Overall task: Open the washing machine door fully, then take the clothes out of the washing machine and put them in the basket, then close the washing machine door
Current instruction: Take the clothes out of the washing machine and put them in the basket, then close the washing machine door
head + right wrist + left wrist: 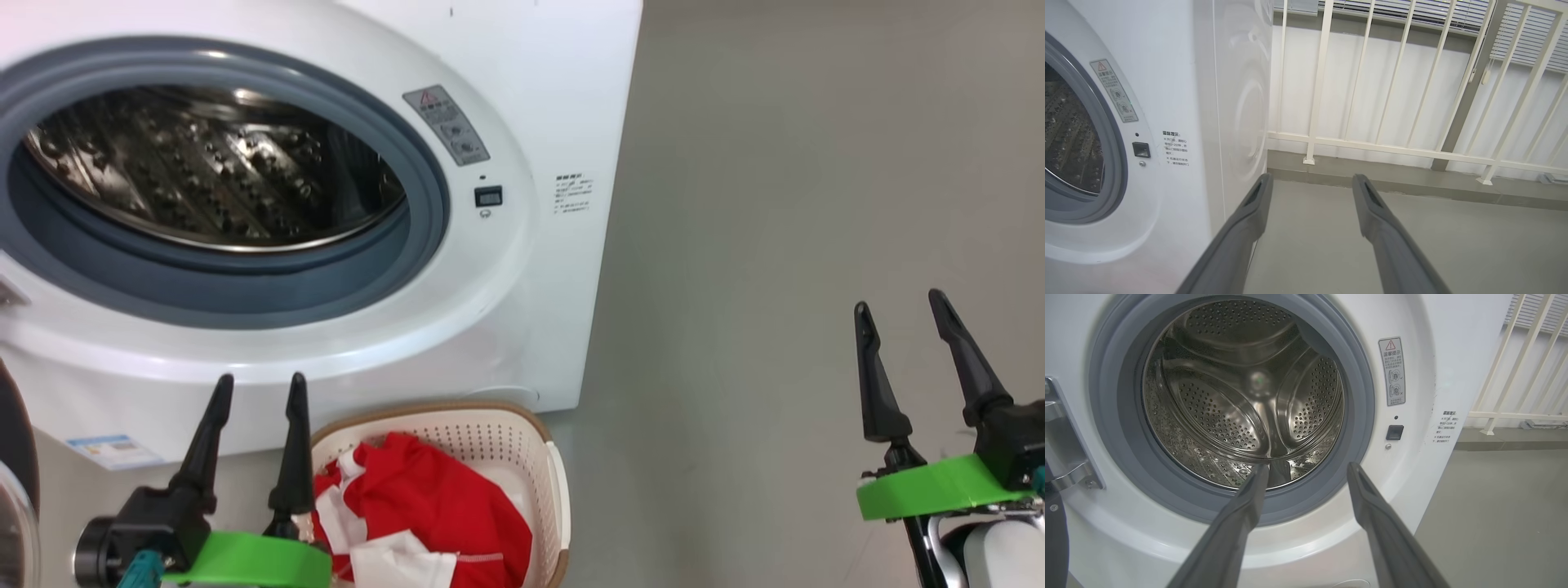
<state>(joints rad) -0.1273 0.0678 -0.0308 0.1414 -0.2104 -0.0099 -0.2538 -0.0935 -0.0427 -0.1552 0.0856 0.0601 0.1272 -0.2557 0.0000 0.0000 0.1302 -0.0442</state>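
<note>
The washing machine (531, 82) stands with its mouth uncovered, and its steel drum (1241, 396) holds no fabric that I can see. The washing machine door (11, 433) is swung out to the left; just its black rim and a bit of glass show at the picture's edge. On the floor in front, the basket (498, 437) holds the red and white clothes (424, 498). My left gripper (261, 380) is open and empty just left of the basket, pointing at the drum opening (1307, 466). My right gripper (898, 300) is open and empty over bare floor to the right (1312, 177).
Grey floor (775, 245) spreads to the right of the machine. A white railing (1372, 145) runs along the wall behind the machine's right side. The door hinge bracket (1065, 457) sits at the left of the opening.
</note>
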